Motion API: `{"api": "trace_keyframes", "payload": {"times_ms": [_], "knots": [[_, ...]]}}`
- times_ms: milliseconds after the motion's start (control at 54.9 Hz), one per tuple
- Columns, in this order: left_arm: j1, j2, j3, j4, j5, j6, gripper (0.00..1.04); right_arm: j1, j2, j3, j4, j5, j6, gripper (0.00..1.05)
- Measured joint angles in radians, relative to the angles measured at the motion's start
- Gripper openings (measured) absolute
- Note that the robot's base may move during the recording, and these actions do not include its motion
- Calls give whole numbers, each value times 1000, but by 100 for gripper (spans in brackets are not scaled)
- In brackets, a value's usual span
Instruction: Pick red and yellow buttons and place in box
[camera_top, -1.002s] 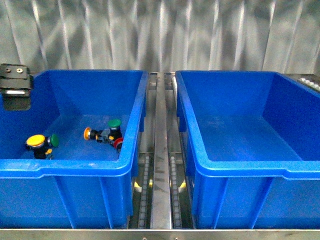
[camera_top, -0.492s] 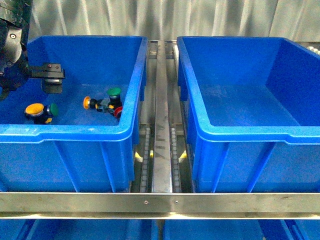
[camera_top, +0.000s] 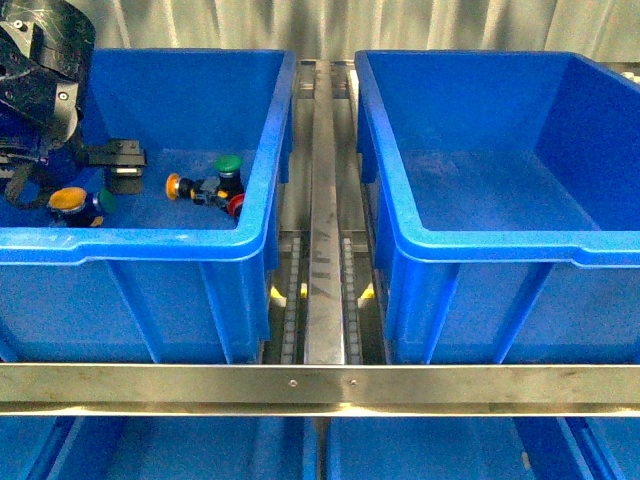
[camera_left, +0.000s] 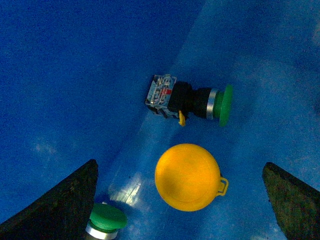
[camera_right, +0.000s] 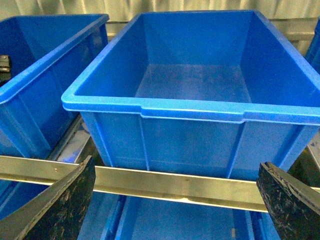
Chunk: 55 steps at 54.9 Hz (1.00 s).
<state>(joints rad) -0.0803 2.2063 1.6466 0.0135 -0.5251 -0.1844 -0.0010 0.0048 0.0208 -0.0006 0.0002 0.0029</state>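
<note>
I hold my left end effector (camera_left: 179, 169) spread wide over the glossy round yellow-capped push-button (camera_left: 187, 176) in the blue plastic left bin's (camera_top: 150, 243) front-left corner. The red-capped push-button (camera_top: 237, 205) lies by its right wall. My right end effector (camera_right: 172, 186) is spread too.

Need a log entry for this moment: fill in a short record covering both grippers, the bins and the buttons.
left gripper: open, yellow button centred between its jaws, not gripped
right gripper: open, holding nothing, facing the right bin
left bin: holds red, yellow and green buttons
second yellow button: mid-bin, beside a green button
red button: near the left bin's right wall
right bin: no buttons visible inside
</note>
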Motion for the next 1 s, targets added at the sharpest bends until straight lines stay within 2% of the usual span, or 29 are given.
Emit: {"api": "trace_keyframes", "payload": {"times_ms": [656,747,1002], "knots": [[16,101,89,-34,4,-17,97,0,0,0,0,0,0,98],[18,110,101,-41,10,-19,79,0,0,0,0,0,0,98],[17,120,114,-48,18,-22,43,0,0,0,0,0,0,98]]}}
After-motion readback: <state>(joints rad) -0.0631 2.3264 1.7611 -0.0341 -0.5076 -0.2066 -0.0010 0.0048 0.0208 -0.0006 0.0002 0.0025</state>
